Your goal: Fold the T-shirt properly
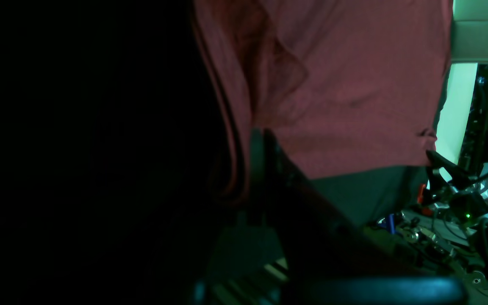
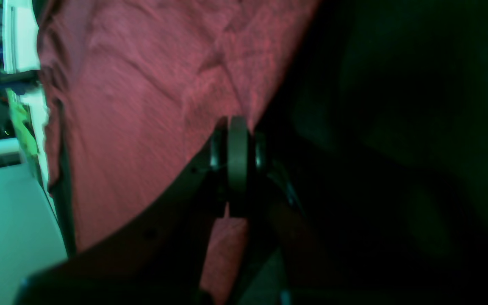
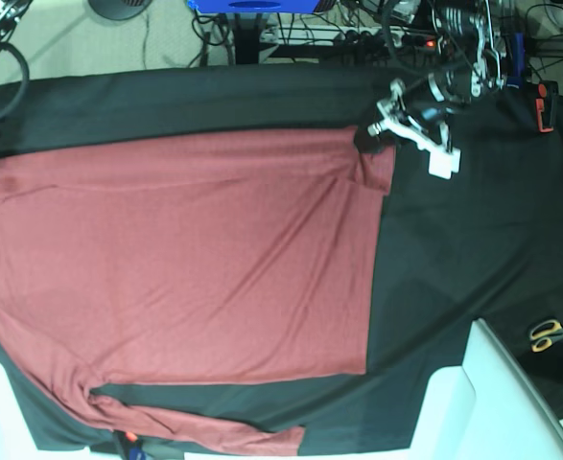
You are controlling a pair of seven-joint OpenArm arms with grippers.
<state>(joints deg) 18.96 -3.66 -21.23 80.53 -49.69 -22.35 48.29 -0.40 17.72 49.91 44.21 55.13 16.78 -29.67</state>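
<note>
the t-shirt (image 3: 185, 259) looks soft, light and floppy, so pinch hems or corners. left gripper (image 3: 369, 134) and right gripper (image 2: 235, 127) both clamp its edge.

1. A black cloth (image 3: 473, 240) covers the surface.
2. Pale floor (image 3: 80, 43) shows beyond its far edge, crossed by dark cables (image 3: 199, 29).
3. A blue object (image 3: 252, 5) stands at the top edge.
4. Yellow-handled scissors (image 3: 552, 334) lie at the right.
5. A white panel (image 3: 497, 402) overlaps the near right corner.
</note>
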